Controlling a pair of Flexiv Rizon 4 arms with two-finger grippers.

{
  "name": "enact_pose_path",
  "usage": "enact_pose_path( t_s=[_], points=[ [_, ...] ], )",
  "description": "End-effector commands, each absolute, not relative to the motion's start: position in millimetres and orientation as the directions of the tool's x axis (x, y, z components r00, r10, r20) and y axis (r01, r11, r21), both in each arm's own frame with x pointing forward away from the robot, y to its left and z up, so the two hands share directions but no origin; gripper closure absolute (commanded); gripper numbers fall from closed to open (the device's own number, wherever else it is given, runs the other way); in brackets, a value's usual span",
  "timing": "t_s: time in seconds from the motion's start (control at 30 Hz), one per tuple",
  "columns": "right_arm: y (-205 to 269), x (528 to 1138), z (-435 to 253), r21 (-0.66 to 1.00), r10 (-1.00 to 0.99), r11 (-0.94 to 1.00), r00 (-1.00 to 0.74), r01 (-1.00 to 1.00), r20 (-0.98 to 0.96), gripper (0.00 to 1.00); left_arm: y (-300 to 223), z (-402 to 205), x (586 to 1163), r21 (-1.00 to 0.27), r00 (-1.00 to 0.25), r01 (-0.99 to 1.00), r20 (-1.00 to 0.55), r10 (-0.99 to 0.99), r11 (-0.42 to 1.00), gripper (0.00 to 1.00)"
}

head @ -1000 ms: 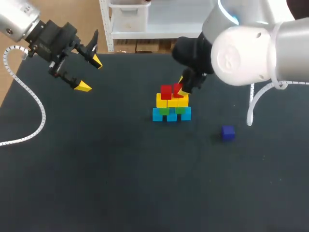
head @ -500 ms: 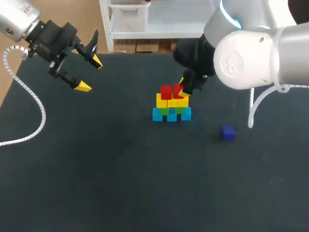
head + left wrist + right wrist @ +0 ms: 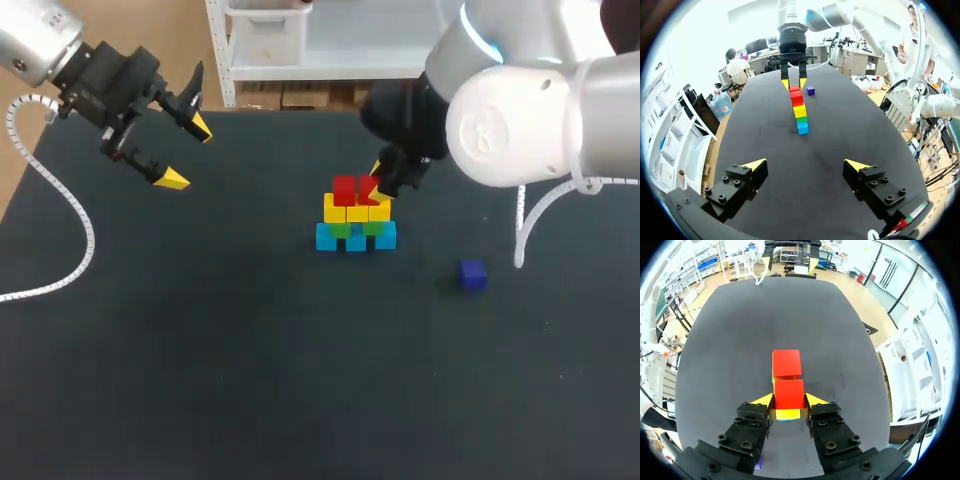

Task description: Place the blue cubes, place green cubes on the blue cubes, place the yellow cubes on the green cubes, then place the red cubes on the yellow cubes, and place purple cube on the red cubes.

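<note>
A black table carries a small stepped stack near its middle. At the top of the stack a red cube sits over the yellow cubes. The right gripper is closed on it, its yellow tips pressed against two opposite sides. A second red cube stands just beside it on the same yellow layer. Below come the green cubes, then the blue cubes on the table. The purple cube lies alone, well apart to the stack's right. The left gripper hangs above the table's far left corner, fingers spread wide, holding nothing.
</note>
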State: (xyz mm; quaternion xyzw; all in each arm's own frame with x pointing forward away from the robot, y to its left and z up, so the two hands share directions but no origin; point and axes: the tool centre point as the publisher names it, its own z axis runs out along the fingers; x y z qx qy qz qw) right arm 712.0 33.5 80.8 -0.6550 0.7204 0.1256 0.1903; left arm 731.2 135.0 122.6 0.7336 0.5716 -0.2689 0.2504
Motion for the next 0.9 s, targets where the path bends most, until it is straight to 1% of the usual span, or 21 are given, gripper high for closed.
enact_pose_path(
  t_s=[0.03, 0.9],
  points=[
    [33.1, 712.4, 80.7, -0.067, -0.895, 0.107, -0.067, -0.992, -0.441, 1.0, 135.3, 122.0, 732.2, 0.061, 0.204, 0.973, -0.681, 0.703, -0.223, 0.0],
    [38.5, 713.1, 80.6, -0.062, -0.892, 0.095, -0.057, -0.994, -0.448, 1.0, 135.3, 122.0, 732.2, 0.061, 0.204, 0.973, -0.681, 0.703, -0.223, 0.0]
  ],
)
